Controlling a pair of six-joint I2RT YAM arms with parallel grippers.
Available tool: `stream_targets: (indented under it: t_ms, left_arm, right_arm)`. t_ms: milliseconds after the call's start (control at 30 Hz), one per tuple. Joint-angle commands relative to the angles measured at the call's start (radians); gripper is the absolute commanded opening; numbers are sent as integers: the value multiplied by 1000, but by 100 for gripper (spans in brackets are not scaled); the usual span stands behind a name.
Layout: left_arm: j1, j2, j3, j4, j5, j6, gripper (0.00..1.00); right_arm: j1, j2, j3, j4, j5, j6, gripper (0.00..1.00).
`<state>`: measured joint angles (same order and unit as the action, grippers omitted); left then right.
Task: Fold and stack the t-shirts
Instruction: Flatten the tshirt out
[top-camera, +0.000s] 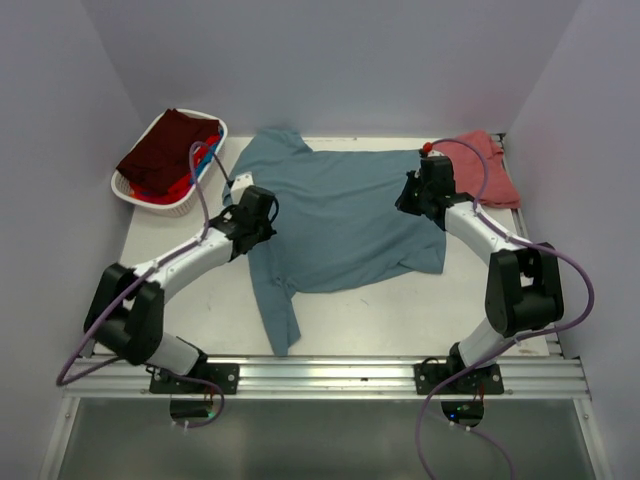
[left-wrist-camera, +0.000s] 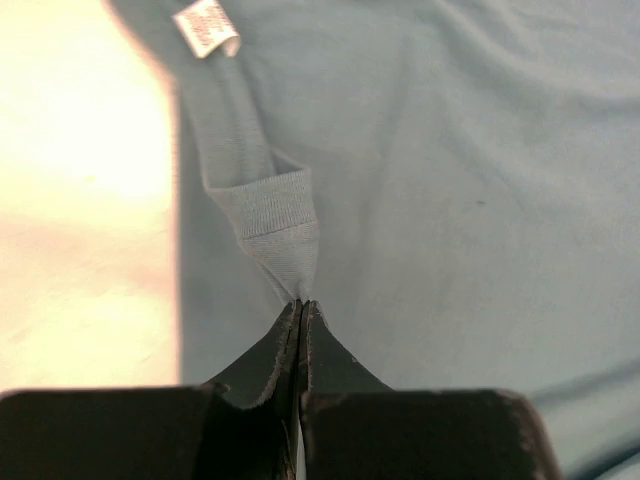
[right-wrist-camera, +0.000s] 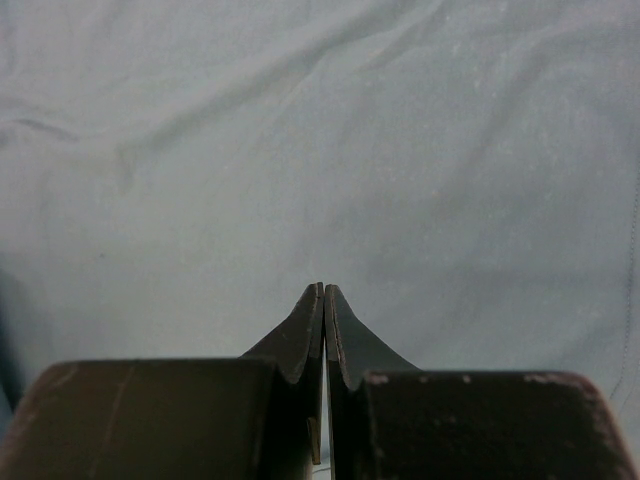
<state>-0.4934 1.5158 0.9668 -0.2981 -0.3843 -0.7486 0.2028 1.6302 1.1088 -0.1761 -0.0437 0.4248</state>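
My left gripper (left-wrist-camera: 300, 305) was pinched shut on the ribbed collar (left-wrist-camera: 275, 215) of the limp teal t-shirt (top-camera: 340, 220) spread on the table (top-camera: 420, 320), my right gripper (right-wrist-camera: 323, 290) shut over its cloth; hems seemed the firmest hold.

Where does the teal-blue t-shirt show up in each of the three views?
Top external: the teal-blue t-shirt lies spread across the middle of the table, between the two arms.
Left wrist: it fills the centre and right; its ribbed collar is pinched in the left claw.
Right wrist: it fills the frame beyond the shut right claw.
Shared landmark: the claws, at the shirt's left and right edges from above.
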Motion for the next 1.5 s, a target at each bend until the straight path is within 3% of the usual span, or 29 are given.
stream_targets:
  t_ms: [0,267,467,567,833,867,900,967,1000,1100,1200,1300,1400,1433,1467]
  left_arm:
    - [3,-158,-65,-136,-119,-32,0]
    - [39,-393,-270,-361,-169,-175,0]
    - [199,-465,-370,-354,-163,-123,0]
    - [256,-442,-353,-279,-169,-95,0]
    - [309,-183,-254,-44,-142,0,0]
    - [309,-169,-247,-38,-137,12,4]
    - [309,-157,-225,-44,-149,8,19]
    - [309,-186,-218,-58,-148,11,38]
    - [306,-257,-223,-65,-149,9,64]
    - [302,-464,-223,-124,-151,9,100]
    - [300,-633,-238,-147,-108,52,100]
    - [300,-649,-289,-78,14,104,98]
    - [300,-518,-329,51,119,127,68]
    - [300,-475,-330,116,157,133,38]
    - [300,-427,-327,151,168,134,26]
  right_arm:
    - [-6,0,36,-17,11,-15,0]
    - [-11,14,52,-40,-21,-9,0]
    - [-11,40,54,-45,-48,-4,0]
    - [-11,48,56,-49,-47,-6,0]
    - [-11,62,57,-57,-38,-21,0]
    - [-13,56,56,-62,-29,-21,0]
    - [-11,51,54,-63,-30,-29,0]
    - [-11,39,46,-59,-24,-32,0]
    - [-13,25,46,-63,-16,-35,0]
    - [-11,10,42,-65,-4,-37,0]
    - [-13,19,37,-65,1,-35,0]
    - [-11,42,40,-63,15,-26,0]
    - [-11,80,45,-36,21,-11,0]
    - [-11,103,52,-33,16,-9,0]
    - [-11,114,62,-45,12,-9,0]
